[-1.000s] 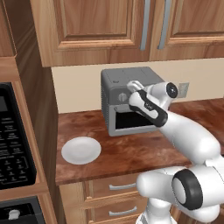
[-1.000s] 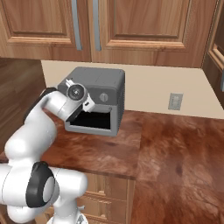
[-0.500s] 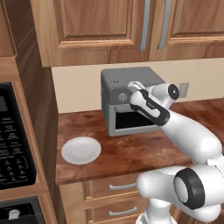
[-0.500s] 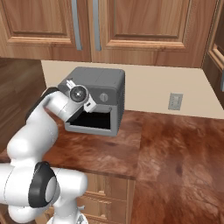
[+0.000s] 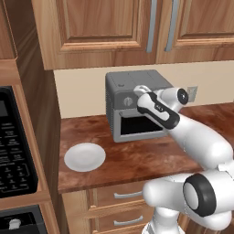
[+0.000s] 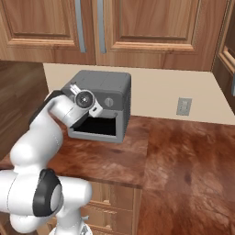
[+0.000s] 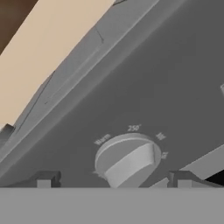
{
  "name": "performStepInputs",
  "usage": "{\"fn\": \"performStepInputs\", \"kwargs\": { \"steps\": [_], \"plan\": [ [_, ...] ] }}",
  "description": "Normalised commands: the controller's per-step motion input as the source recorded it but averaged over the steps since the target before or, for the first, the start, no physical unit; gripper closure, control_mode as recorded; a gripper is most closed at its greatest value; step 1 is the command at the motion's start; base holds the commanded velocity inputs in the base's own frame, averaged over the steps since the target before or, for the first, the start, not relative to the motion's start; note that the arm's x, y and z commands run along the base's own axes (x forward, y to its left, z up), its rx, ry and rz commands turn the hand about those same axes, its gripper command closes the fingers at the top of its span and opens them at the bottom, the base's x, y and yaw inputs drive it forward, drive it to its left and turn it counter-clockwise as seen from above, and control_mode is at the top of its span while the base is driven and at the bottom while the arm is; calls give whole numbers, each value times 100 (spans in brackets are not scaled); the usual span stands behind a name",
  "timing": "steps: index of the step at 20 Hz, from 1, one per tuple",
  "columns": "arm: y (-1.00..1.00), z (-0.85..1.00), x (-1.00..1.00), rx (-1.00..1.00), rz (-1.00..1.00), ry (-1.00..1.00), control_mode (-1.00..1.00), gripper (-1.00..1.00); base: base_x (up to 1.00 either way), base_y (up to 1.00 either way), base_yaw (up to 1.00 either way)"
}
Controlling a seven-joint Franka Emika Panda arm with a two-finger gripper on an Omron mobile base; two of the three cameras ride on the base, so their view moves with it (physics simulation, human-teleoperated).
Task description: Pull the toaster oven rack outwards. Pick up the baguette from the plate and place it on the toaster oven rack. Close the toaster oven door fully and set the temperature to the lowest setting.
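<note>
toaster oven (image 5: 132,87): dark-grey box standing on the brown desk (image 5: 137,155) against the beige back wall, under the wooden upper cabinets (image 5: 114,27).
toaster oven door (image 5: 139,125): upright across the front opening in the left base view, its dark window facing out.
knob (image 7: 127,159): round grey dial on the oven's upper front panel, with a raised bar across its face; the printed marks "warm" and "250" curve around its upper edge.
pincer (image 7: 113,179): right up at the knob row on the oven's front; in the hand view its two dark fingertips (image 7: 46,178) stand spread to either side of the dial, apart from it, with nothing held between them.
pincer, left base view (image 5: 140,91): at the top front of the oven, just above the door.
pincer, right base view (image 6: 77,95): pressed close to the oven's upper front, the arm's wrist covering part of the panel.
plate (image 5: 85,156): white, round, bare, lying flat on the desk to the left of the oven and well apart from it.
microwave (image 5: 13,146): black, with a keypad, set into the column at the left edge of the left base view.
wall socket (image 6: 184,106): on the beige wall to the right of the oven.
drawers (image 5: 128,194): wooden fronts with metal handles below the desk edge.
</note>
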Motion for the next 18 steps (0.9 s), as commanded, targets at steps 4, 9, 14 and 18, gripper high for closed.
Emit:
{"fn": "performStepInputs", "kwargs": {
  "steps": [4, 9, 14, 18],
  "plan": [
    [-33, 0, 38, 2, 0, 0, -100, -100, 0, 0, 0],
    [-46, 0, 27, 3, 1, 0, -100, -100, 0, 0, 0],
    [-28, 1, -1, 6, 0, -3, -100, -100, 0, 0, 0],
    [-21, 7, -2, 12, 0, -3, -100, -100, 0, 0, 0]
  ]
}}
